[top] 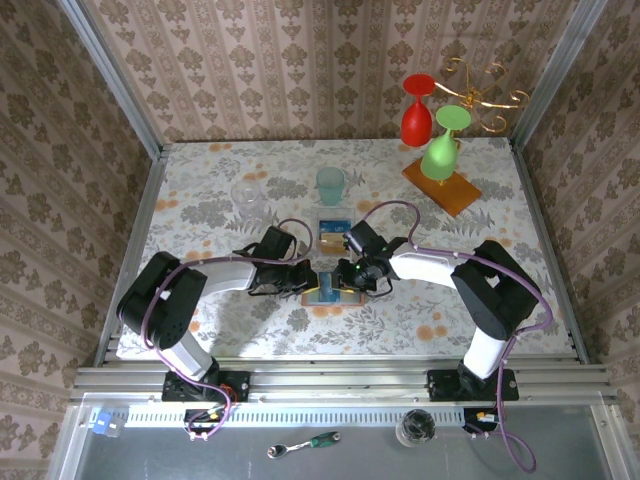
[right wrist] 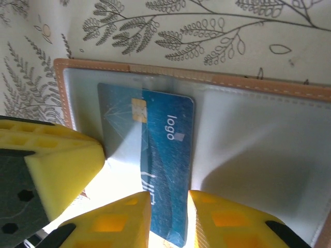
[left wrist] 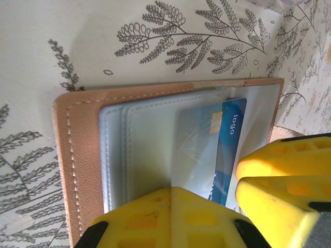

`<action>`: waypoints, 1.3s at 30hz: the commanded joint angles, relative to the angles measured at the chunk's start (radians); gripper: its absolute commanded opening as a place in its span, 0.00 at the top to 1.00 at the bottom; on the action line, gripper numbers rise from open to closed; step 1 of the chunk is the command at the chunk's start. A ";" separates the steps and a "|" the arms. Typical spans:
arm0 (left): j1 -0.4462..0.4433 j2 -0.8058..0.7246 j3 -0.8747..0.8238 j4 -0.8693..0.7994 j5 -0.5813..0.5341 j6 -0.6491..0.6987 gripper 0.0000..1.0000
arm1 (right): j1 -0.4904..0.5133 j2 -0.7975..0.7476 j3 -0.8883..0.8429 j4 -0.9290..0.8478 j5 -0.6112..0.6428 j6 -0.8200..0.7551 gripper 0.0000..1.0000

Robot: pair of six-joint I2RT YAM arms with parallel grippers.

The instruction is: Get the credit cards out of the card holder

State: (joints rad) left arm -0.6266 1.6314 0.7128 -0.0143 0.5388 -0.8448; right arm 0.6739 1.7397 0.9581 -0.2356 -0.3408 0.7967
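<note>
The teal-blue credit card [right wrist: 166, 137] sits partly out of a grey translucent pocket of the card holder [right wrist: 222, 81]. The holder lies open and flat on the counter [top: 200, 215] between the two arms, near the counter's middle. The right gripper [right wrist: 168, 202] has its jaws part open with the card's protruding end between them, not yet pinching the card. The left gripper [left wrist: 170, 200] has its jaws closed on something thin, likely the holder's inner pocket just beside the card, apparently pinning the holder down. The card should be light, thin and stiff with a glossy, slippery face, so the hold belongs on the bare end outside the pocket, flat faces between the jaws. The holder looks like soft, light leather and would probably lift or drag along unless held down. The pocket mouth and the stitched leather border are the edges to clear, so a pull in line with the pocket looks safest. Beyond the holder lies what looks like a second card [top: 330, 233], then a teal cup [top: 330, 185]. The wooden slab [top: 442, 188] with its glasses is well apart on the right, and there is open counter on the right arm's side.
</note>
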 commanded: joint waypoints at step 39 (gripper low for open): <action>0.009 0.009 -0.010 -0.047 -0.013 0.002 1.00 | -0.013 0.022 -0.012 -0.006 0.011 0.024 0.71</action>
State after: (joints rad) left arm -0.6262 1.6318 0.7128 -0.0151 0.5385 -0.8448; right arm 0.6655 1.7645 0.9577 -0.2123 -0.3508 0.8124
